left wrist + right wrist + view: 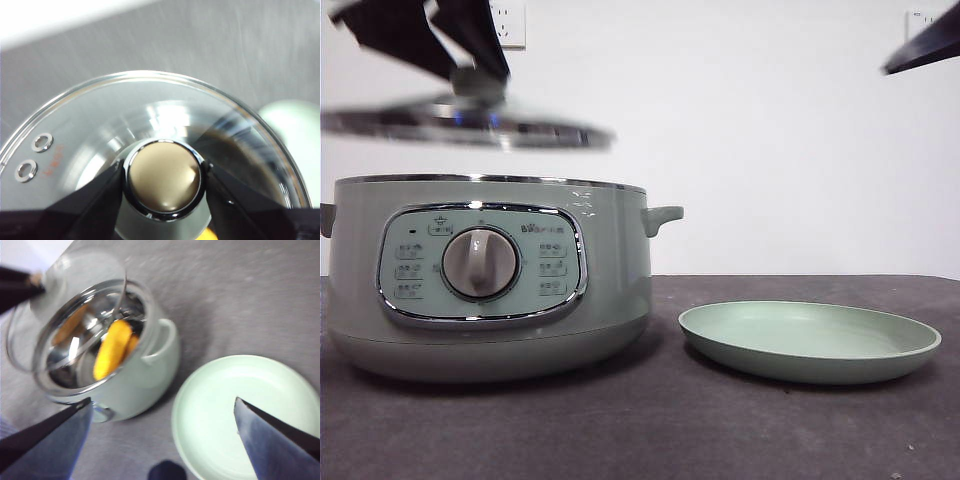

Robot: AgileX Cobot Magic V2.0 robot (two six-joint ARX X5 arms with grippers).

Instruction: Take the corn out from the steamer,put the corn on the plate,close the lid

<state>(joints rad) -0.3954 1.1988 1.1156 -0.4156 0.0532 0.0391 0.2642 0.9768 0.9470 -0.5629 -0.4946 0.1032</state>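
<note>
The left gripper point(165, 182), clamped on the lid point(465, 125) by its knob, holds it above the pot point(490, 280) at upper left; the corn point(112, 350) lies inside. The right gripper point(162, 432), jaws spread wide, hovers over the empty plate point(810, 340) at lower right; reaching into the pot for the cob looks next.

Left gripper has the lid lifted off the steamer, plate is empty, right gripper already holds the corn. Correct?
Not quite: the right gripper is open and holds nothing. The right wrist view shows the corn lying inside the steamer. The rest stands: the left gripper holds the lid above it, and the plate is empty.
</note>
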